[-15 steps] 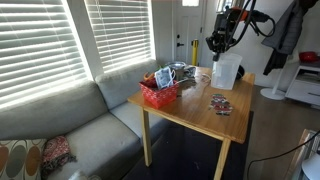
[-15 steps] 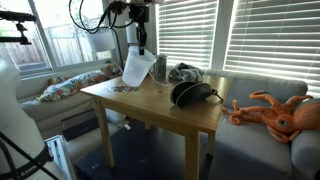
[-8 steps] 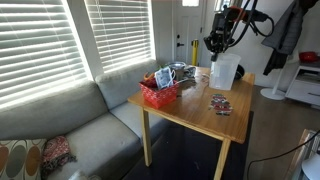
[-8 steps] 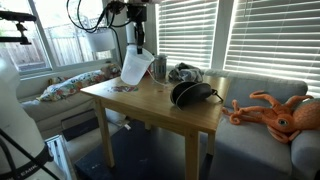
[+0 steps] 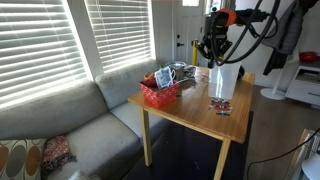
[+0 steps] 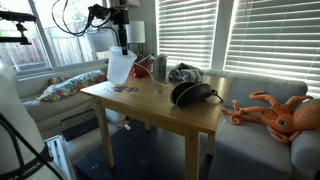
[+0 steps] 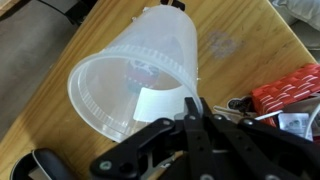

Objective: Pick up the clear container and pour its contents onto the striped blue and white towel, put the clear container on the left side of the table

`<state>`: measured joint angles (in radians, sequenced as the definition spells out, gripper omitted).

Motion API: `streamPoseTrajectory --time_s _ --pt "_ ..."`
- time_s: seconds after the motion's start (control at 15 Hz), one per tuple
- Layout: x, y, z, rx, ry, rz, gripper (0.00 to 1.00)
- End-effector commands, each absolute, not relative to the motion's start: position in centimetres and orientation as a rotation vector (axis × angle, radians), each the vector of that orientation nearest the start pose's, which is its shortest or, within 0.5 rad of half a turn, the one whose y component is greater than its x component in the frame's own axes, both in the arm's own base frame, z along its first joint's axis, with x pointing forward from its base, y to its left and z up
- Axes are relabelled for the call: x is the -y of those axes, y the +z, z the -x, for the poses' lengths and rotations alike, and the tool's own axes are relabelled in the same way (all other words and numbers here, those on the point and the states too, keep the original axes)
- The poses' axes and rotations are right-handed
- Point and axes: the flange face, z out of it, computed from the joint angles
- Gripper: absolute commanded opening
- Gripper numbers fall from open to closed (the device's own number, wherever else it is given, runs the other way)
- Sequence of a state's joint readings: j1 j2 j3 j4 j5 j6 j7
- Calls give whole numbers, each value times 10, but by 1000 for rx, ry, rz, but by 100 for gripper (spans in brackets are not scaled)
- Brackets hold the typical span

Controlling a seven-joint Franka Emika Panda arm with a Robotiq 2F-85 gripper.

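The gripper (image 7: 190,106) is clamped shut on the rim of the clear container (image 7: 138,72) — tilted, hanging over the table (image 6: 142,99).

No lettering is showing legibly except on the white robot body; the white patch (image 7: 158,102) on the clear container (image 7: 125,65) is appearing blank.

red basket (image 5: 159,93) at table (image 5: 188,116) rear, top open

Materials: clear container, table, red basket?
clear container: thin translucent whitish plastic, probably; milky wall lets light through.
table: light wood or veneer, smooth low-sheen, grain visible.
red basket: likely plastic, perforated sides; too small to confirm.
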<state>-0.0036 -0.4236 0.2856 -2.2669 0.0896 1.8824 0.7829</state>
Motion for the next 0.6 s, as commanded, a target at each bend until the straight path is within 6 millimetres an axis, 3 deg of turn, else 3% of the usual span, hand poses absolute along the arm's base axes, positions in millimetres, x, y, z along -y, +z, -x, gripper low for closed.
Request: streamPoseTrajectory --time_s 0.0,0.53 --pt "-150 522 -403 -1013 -125 3078 1" --pt "-218 514 -401 -746 -377 3150 1"
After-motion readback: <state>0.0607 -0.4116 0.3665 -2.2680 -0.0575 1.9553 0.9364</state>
